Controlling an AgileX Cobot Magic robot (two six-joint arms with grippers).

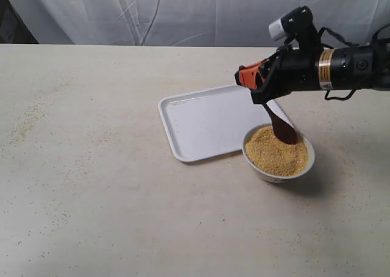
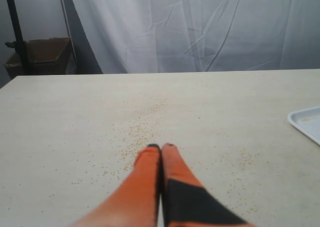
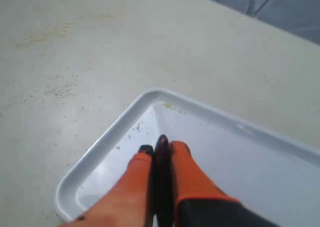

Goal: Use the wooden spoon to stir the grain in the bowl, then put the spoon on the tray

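A small white bowl [image 1: 306,164] sits right of the middle of the table, heaped with yellow-orange grain [image 1: 274,154]. The dark wooden spoon [image 1: 281,127] slants down into the grain at the bowl's far right side. My right gripper [image 1: 248,77] is shut on the spoon's handle [image 3: 162,152] above the tray's right edge. The white tray [image 1: 201,124] lies just left of and behind the bowl, and its corner [image 3: 150,98] shows below the right fingers. My left gripper [image 2: 160,147] is shut with nothing in it, well above the bare table; it is not in the exterior view.
Loose grains are scattered on the beige table [image 1: 91,167], thickest at the far left [image 1: 27,121] and just ahead of the left fingers [image 2: 137,134]. A white cloth [image 1: 183,11] hangs behind the table. A cardboard box [image 2: 42,54] stands beyond the table.
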